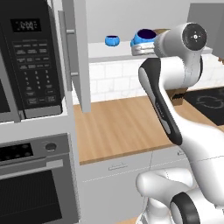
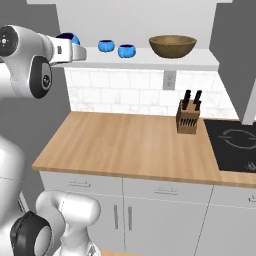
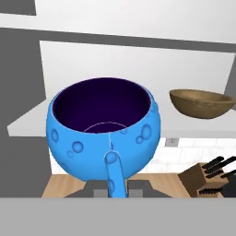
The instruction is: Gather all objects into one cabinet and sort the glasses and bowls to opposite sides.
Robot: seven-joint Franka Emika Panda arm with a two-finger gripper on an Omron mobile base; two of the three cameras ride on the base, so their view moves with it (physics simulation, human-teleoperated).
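- Left base view: one blue cup [image 1: 145, 36] sits upright, mouth up, at the arm's wrist above the cabinet's white bottom board [image 1: 109, 51]. A second blue cup [image 1: 112, 40] stands on that board, to its left.
- Right base view: two blue cups [image 2: 106, 46] [image 2: 126, 50] and the wooden bowl [image 2: 172, 46] stand upright on the board; the bowl is rightmost and appears empty.
- Hand view: the gripper [image 3: 110, 186] is closed on the near cup's handle [image 3: 114, 173], which points toward the camera. Its dark interior is empty.
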